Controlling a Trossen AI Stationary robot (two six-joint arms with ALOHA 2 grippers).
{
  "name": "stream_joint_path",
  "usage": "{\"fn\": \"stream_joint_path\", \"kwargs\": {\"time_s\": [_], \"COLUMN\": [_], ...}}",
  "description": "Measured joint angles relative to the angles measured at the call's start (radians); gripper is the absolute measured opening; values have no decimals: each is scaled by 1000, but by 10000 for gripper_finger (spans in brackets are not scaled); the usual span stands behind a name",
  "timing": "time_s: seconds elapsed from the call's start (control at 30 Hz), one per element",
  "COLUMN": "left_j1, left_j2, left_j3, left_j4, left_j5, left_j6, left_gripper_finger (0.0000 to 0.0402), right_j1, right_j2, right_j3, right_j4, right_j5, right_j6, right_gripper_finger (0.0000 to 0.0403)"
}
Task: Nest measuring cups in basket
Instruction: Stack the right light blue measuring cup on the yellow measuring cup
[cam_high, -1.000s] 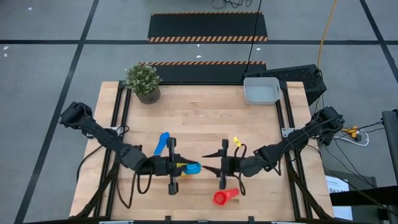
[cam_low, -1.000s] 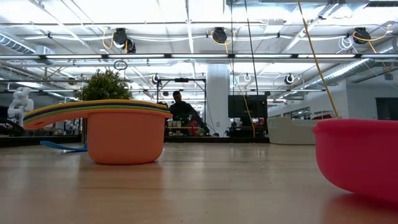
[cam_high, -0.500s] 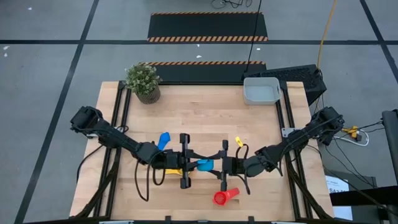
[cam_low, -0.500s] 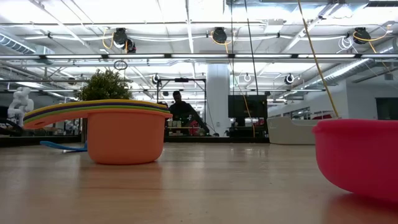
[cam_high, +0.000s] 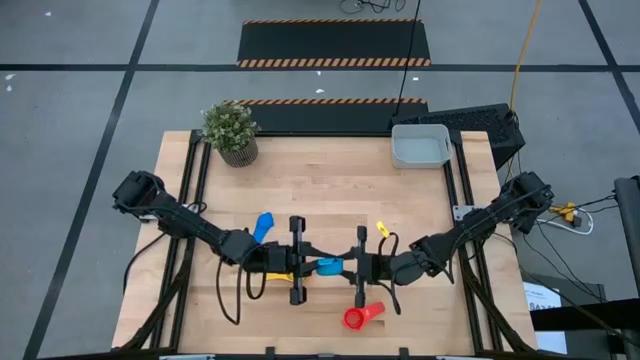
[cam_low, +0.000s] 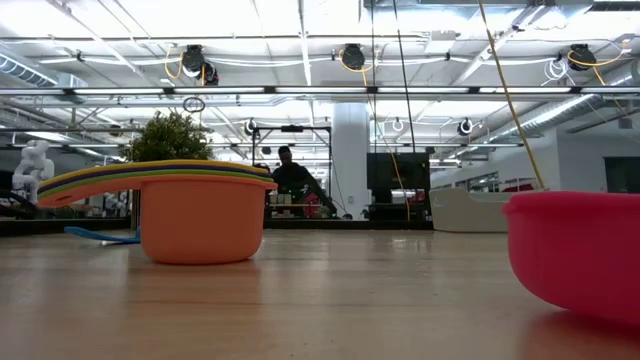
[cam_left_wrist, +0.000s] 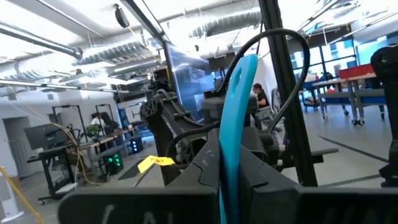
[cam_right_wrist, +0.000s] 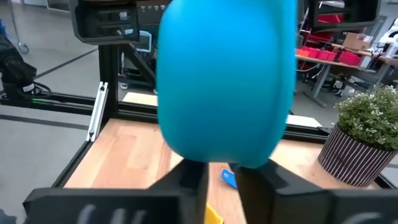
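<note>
Two claws meeting mid-table, light blue cup (cam_high: 328, 266) between left claw (cam_high: 304, 266), right claw (cam_high: 352, 268).

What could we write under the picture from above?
Both grippers, left and right, meet at a light blue cup.

No legible text or labels.

Smooth, seemingly plastic cups (cam_low: 200, 215); wood-grain table (cam_high: 330, 190).
</note>
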Motion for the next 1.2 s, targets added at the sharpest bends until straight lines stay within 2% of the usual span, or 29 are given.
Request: {"fn": "stream_joint_path", "kwargs": {"time_s": [0.13,0.27,0.43,0.53,0.63,0.7,0.93,1.2], "left_j1": [-1,-8,-52,-88,-133,-163,-274,-303], "left_j2": [0,-4,-66,-117,-169,-200,-264,-266], "left_j3": [0,0,0,0,0,0,0,0], "left_j4": [-6,-50,-208,-297,-389,-440,-629,-877], "left_j5": [0,-18,-183,-303,-405,-460,-641,-726], "left_j6": [-17,-43,-43,-44,-44,-51,-92,-272], "left_gripper_finger": [19,64,137,179,213,229,241,241], "right_j1": [0,15,39,39,37,37,37,-15], "right_j2": [0,0,-8,-10,-10,-10,-10,-10], "right_j3": [0,0,0,2,2,2,2,2], "right_j4": [-8,-24,-58,-75,-99,-135,-300,-506], "right_j5": [1,72,167,170,182,234,398,373], "right_j6": [-20,-23,-51,-53,-50,-48,-46,131], "right_gripper_finger": [10,7,3,2,1,1,1,0]}}
